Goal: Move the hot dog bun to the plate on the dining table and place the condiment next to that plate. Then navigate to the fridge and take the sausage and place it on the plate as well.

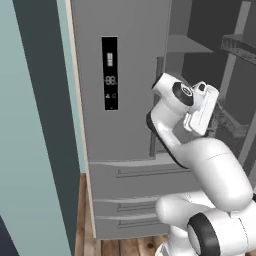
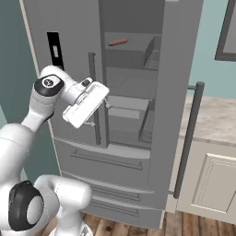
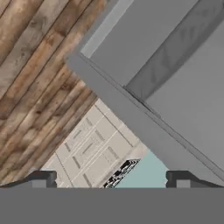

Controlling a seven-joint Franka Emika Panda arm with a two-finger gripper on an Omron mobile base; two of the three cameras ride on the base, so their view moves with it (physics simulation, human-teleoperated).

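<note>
The tall grey fridge [image 1: 125,125] stands right in front of me with its left door shut and its right door [image 2: 179,69] swung open. On an upper shelf inside lies the thin reddish-brown sausage [image 2: 117,42]. My white hand [image 2: 85,108] hangs in front of the left door's handle, well below and to the left of the sausage. In the hand view my gripper [image 3: 111,178] is open, its fingertips [image 3: 41,178] far apart with nothing between them, looking down past the open door's lower edge. The hot dog bun, plate, condiment and dining table are out of view.
The open door's long handle [image 2: 186,143] juts out on the right. Beyond it is a marbled counter over white cabinets [image 2: 212,184]. Bottom drawers [image 1: 135,200] sit below the doors, a black dispenser panel [image 1: 110,72] is on the left door, and the floor [image 3: 35,65] is wood.
</note>
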